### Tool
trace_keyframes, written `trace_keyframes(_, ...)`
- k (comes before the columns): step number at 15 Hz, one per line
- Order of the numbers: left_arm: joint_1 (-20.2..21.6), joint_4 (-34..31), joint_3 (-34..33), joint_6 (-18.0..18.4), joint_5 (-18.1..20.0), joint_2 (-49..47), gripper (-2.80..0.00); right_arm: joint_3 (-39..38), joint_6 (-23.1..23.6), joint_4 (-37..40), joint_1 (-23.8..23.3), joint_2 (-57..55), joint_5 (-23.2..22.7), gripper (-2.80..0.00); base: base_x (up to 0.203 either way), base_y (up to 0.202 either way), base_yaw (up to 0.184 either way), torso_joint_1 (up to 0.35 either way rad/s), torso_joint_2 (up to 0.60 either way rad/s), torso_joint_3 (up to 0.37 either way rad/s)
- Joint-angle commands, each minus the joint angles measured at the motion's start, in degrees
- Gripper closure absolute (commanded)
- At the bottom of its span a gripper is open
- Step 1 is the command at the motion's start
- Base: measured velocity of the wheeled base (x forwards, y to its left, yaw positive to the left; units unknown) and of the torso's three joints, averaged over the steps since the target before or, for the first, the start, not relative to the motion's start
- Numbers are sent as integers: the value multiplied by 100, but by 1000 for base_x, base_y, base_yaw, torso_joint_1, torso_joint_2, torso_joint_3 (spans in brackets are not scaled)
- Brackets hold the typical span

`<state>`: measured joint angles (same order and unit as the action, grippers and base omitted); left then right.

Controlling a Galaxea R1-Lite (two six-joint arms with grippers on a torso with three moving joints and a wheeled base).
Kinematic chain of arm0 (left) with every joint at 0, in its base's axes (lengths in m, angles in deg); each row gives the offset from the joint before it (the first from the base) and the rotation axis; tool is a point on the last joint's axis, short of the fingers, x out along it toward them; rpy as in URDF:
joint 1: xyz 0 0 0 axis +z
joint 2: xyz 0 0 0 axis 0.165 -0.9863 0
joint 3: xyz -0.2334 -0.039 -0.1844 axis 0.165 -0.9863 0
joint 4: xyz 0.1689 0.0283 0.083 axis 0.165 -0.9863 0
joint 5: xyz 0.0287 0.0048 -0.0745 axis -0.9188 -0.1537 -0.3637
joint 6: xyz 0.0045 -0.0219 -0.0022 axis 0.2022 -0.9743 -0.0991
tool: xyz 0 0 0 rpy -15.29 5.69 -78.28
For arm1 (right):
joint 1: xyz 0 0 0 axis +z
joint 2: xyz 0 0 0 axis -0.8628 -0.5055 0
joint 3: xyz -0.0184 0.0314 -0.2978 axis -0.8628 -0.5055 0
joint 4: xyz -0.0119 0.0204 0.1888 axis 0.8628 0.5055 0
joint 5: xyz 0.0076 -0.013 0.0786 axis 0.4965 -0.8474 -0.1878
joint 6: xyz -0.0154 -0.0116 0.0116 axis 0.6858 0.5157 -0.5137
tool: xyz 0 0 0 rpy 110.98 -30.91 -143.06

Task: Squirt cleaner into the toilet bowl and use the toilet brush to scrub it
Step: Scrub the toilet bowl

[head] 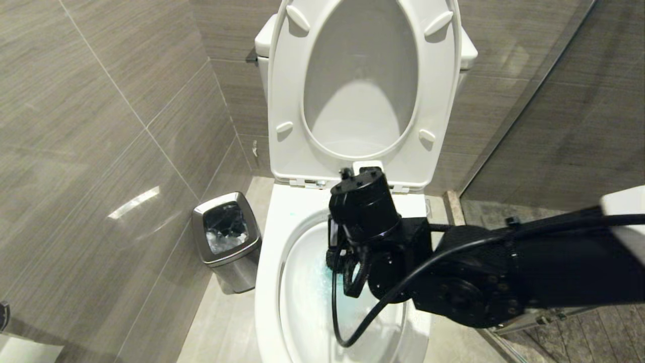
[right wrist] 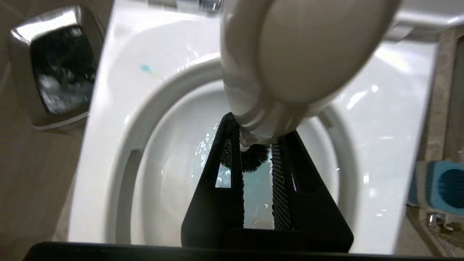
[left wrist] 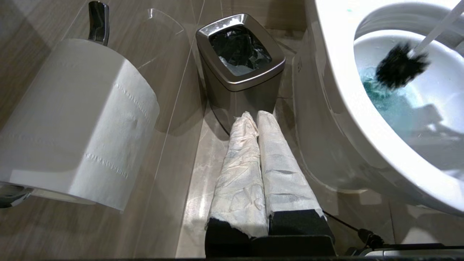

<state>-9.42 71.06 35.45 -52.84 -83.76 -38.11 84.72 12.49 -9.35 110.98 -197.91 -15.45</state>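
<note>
You get bright, even overhead light. Glare streaks the wall tiles [head: 133,201] and the glossy toilet bowl [right wrist: 366,98] rim. The toilet brush [left wrist: 400,67] head smears with motion blur, and its handle end looms out of focus in the right wrist view. Soft shadows pool beside the steel bin [left wrist: 241,69].

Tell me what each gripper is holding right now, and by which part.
The right gripper grips the toilet brush by the top end of its white handle, with the black bristle head down in the toilet bowl. The left gripper is shut and holds nothing.
</note>
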Motion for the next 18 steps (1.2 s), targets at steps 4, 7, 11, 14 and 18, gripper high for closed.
trace_keyframes(4,1,1,0,-8,-5,1,0,-294,-19,359,40,1313,139,0,0,0,0,0,0,0)
trace_keyframes(7,5,1,0,-8,-5,1,0,-337,-30,336,36,1086,105,0,0,0,0,0,0,0)
trace_keyframes(11,10,1,0,-8,-5,1,0,-104,-79,236,-5,318,93,0,0,0,0,0,0,0)
trace_keyframes(14,2,1,0,-8,-5,1,0,368,-47,37,-224,-351,109,0,0,0,0,0,0,0)
trace_keyframes(18,2,1,0,-8,-5,1,0,1154,1,4,-466,-1015,137,0,0,0,0,0,0,0)
